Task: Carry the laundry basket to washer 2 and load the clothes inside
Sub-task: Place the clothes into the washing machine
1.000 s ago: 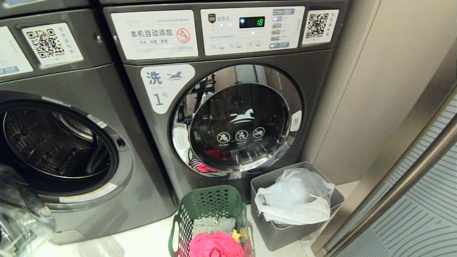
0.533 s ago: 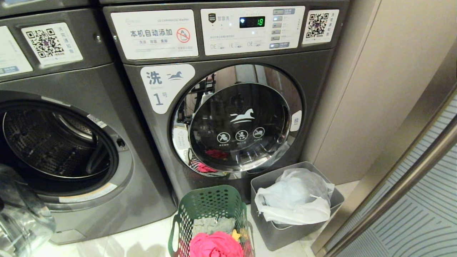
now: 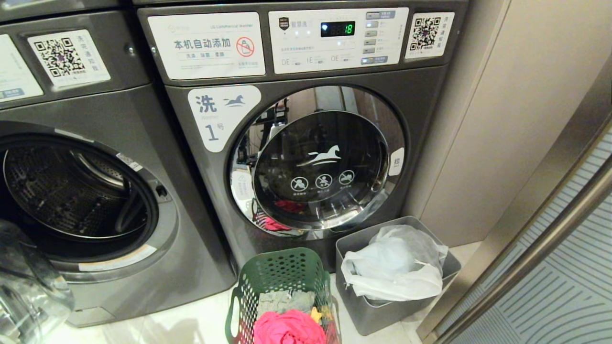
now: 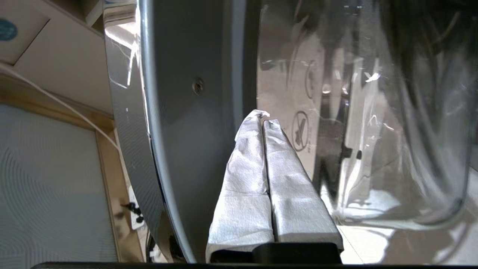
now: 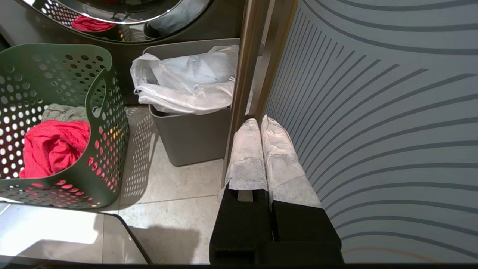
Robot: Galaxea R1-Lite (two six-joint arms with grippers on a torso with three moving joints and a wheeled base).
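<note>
The dark green laundry basket [image 3: 279, 277] stands on the floor in front of the washer marked 1 [image 3: 306, 157]. In the basket lie the clothes: a pink-red garment [image 3: 287, 327], a yellow cloth [image 3: 315, 314] and a grey-green piece [image 3: 282, 301]. A washer on the left [image 3: 81, 191] has its drum open; no number shows on it, so I cannot tell whether it is washer 2. My left gripper [image 4: 263, 118] is shut and empty, close beside that washer's swung-open door [image 4: 175, 130]. Low by the striped panel, my right gripper [image 5: 258, 121] is shut and empty, with the basket [image 5: 104, 112] off to its side.
A grey bin [image 3: 377, 310] with a white bag [image 3: 397, 267] stands right of the basket. A metal-framed striped panel [image 3: 550, 239] closes off the right side. The open door's glass bowl [image 3: 28, 282] juts out at the lower left.
A faint shadow has spread over the floor left of the basket. The basket, clothes and washers have not moved.
</note>
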